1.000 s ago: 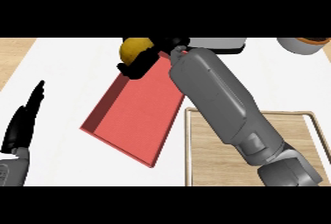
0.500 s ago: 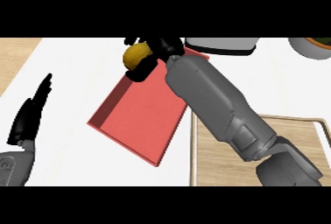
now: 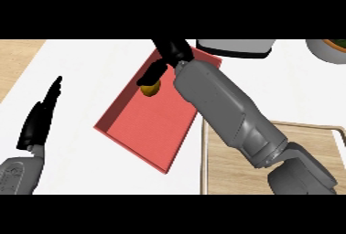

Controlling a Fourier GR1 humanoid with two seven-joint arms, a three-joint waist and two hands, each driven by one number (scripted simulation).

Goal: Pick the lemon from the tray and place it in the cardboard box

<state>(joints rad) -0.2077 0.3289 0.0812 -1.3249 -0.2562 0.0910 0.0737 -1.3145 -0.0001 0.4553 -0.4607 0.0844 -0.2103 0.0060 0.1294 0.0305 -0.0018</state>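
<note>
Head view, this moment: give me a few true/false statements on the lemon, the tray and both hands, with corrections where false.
1. The right hand has its fingers curled round the lemon. False: it has let go of the lemon.
2. The lemon is over the wooden tray. False: it shows in the far part of the red box.
3. The left hand holds the tray's edge. False: it is open, fingers straight, apart from the tray at the view's left.
4. A light wooden tray lies to the right of the red box, partly hidden by the right forearm. True.
5. The tray holds several fruits. False: no fruit shows there.
</note>
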